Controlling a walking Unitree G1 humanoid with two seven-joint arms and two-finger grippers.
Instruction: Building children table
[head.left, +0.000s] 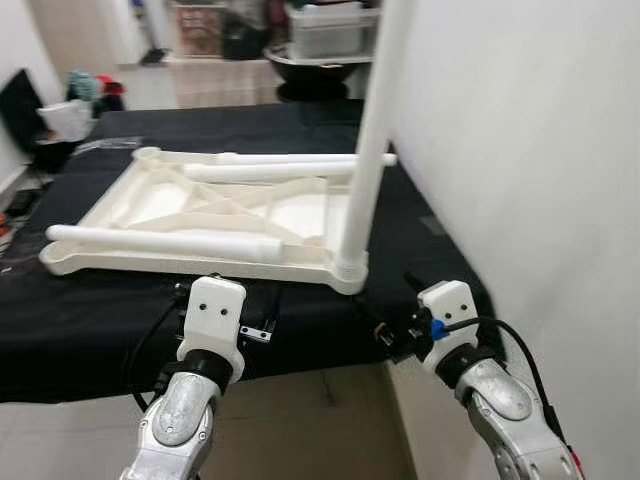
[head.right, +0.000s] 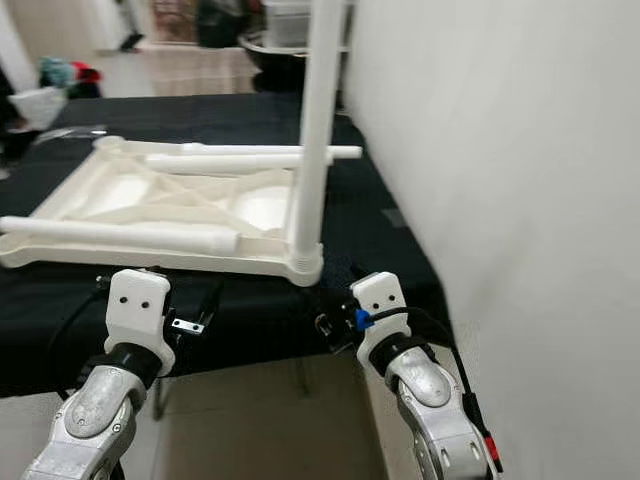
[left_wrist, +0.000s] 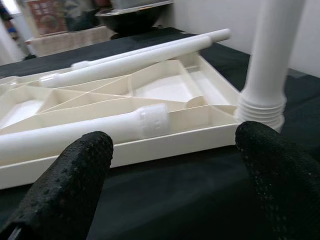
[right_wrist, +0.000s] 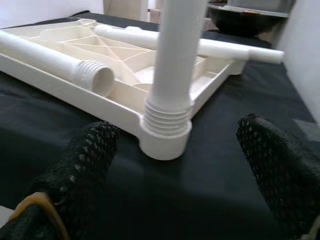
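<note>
left eye view: the cream tabletop (head.left: 200, 215) lies upside down on the black-covered counter (head.left: 90, 320), ribs facing up. 1 white leg (head.left: 365, 150) stands upright, screwed into the corner socket nearest the right arm. 3 loose legs (head.left: 165, 243) lie flat across the tabletop, 1 along the near edge and 2 along the far edge. the left hand (head.left: 215, 310) sits low at the counter's front edge, just below the tabletop's near rim. the right hand (head.left: 425, 325) sits at the counter's near right corner, beside and below the upright leg.

left wrist view: the left hand's fingers (left_wrist: 70, 185) are spread wide with nothing between them; the near loose leg and the tabletop rim lie just beyond.

right wrist view: the right hand's fingers (right_wrist: 277, 170) are spread wide, gripping nothing; the upright leg's threaded base (right_wrist: 167, 120) stands ahead between them, untouched.
</note>
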